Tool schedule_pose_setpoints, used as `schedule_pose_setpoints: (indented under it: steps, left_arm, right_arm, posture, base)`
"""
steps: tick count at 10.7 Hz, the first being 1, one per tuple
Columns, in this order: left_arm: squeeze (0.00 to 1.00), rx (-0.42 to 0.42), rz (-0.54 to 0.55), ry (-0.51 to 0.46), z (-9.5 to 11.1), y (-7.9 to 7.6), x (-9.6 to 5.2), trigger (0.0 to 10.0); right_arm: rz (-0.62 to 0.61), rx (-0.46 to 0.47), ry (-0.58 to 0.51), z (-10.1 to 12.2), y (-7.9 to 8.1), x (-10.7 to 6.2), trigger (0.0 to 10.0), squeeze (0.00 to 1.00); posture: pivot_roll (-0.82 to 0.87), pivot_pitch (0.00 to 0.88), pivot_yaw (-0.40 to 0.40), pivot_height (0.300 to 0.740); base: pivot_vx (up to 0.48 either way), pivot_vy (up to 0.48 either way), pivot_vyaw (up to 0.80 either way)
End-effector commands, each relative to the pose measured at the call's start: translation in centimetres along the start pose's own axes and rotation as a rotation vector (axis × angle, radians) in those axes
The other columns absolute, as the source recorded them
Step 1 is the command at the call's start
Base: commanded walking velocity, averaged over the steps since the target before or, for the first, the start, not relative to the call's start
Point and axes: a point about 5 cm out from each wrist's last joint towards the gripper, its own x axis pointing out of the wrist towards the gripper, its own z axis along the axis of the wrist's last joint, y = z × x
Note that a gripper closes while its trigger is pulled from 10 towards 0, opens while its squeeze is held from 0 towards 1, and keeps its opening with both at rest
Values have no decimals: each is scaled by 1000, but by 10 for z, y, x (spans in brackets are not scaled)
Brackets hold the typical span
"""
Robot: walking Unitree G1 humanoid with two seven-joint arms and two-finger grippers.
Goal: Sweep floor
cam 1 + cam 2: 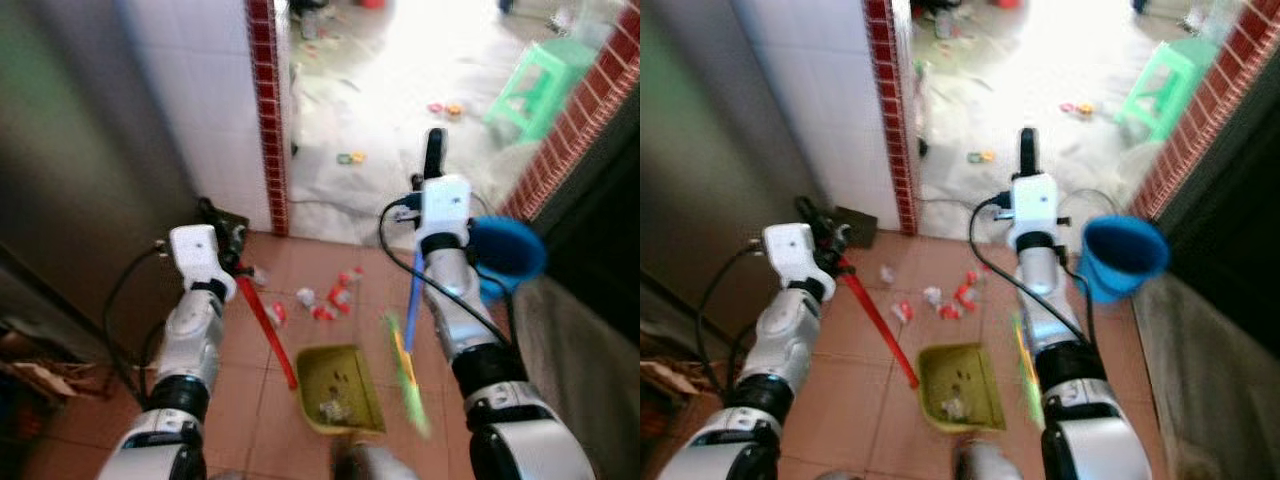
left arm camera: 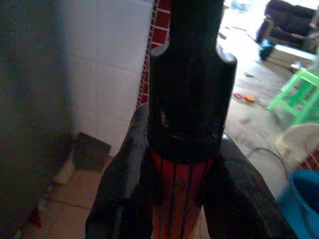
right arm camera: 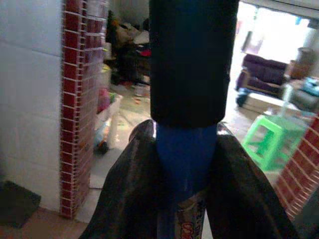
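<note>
The left gripper [image 2: 182, 194] is closed around a red dustpan handle [image 1: 268, 318] that slopes down to a yellow-green dustpan [image 1: 338, 388] on the terracotta tile floor [image 1: 250, 410]. The right gripper [image 3: 185, 184] clasps a blue broom handle [image 3: 185, 154]; its printed label is too blurred to read. Red and white litter [image 1: 325, 298] lies just beyond the dustpan. A blue bucket [image 1: 505, 250] stands beside the right arm, a green stool [image 1: 540, 85] farther off.

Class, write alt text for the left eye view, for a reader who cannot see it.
The left gripper holds a red-handled dustpan on the tiled floor while the right gripper holds a blue-handled broom. Red and white litter lies ahead, beside a blue bucket.
</note>
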Motion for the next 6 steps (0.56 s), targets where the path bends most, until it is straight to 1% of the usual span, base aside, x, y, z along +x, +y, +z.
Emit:
schedule_pose_setpoints:
  steps: [1,3,6]
  left_arm:
    - [0,0,-64,-58,17,-18,10,10000]
    - [0,0,-59,-59,19,-19,13,10000]
    - [0,-1,-48,-47,16,-17,11,10000]
  right_arm:
    - [-4,2,-39,9,-3,6,10000,0]
    - [0,9,-46,11,-1,8,10000,0]
    - [-2,11,-39,10,-2,9,10000,0]
  posture:
    - [-73,0,30,740]
    - [-77,0,31,740]
    - [-79,0,33,740]
  base:
    - [0,-356,0]
    - [0,-347,0]
    - [0,-325,0]
